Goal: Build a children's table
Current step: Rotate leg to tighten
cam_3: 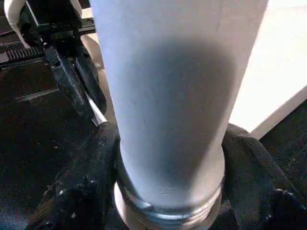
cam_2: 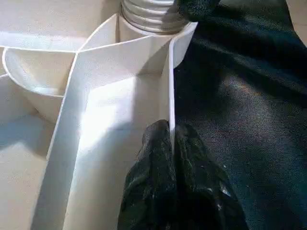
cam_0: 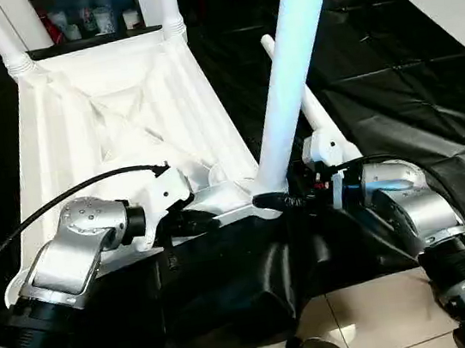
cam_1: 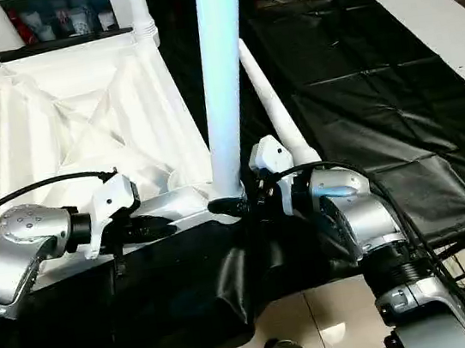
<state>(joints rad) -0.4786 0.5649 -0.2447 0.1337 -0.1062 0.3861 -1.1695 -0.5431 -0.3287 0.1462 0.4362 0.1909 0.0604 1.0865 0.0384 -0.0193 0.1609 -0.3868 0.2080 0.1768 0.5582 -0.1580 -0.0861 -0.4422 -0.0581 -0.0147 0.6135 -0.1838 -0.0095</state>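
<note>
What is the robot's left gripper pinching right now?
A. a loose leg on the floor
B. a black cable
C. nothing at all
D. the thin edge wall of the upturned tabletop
D: in the left wrist view the left gripper has its black fingers closed on the thin white rim of the tabletop.

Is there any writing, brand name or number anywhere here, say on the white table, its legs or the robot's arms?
None can be read.
Tabletop, upright leg, loose leg: plain white, unmarked.
Silver forearms: no label visible.
Items on the shelf behind: too small and blurred to read.
</note>
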